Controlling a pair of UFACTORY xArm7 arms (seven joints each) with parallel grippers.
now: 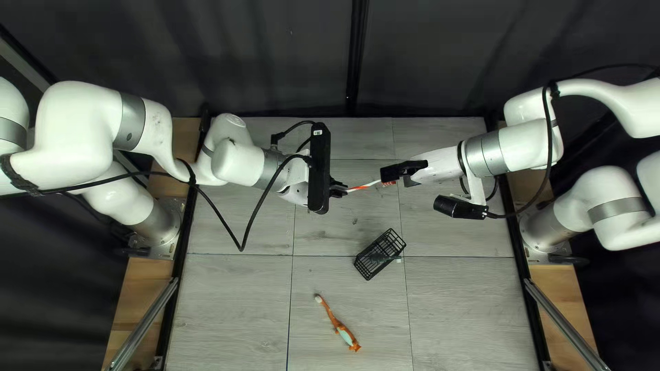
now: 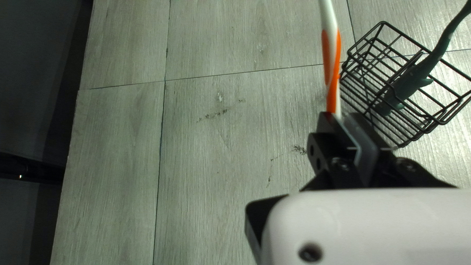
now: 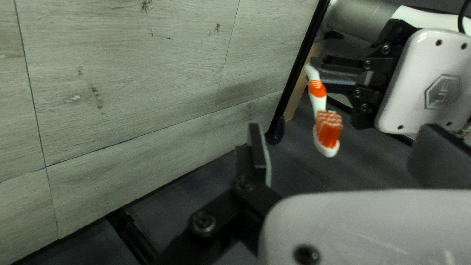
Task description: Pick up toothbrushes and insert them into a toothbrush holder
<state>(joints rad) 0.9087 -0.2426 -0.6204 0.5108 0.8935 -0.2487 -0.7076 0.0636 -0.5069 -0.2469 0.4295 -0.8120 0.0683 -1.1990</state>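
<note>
Just above mid-frame, the left gripper clamps an orange-and-white toothbrush, bristles near the right gripper, whose fingers are wide apart.

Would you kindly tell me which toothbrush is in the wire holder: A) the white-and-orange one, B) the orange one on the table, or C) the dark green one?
C: the dark green toothbrush leans in the holder, while the left gripper grips the white-and-orange one.
</note>
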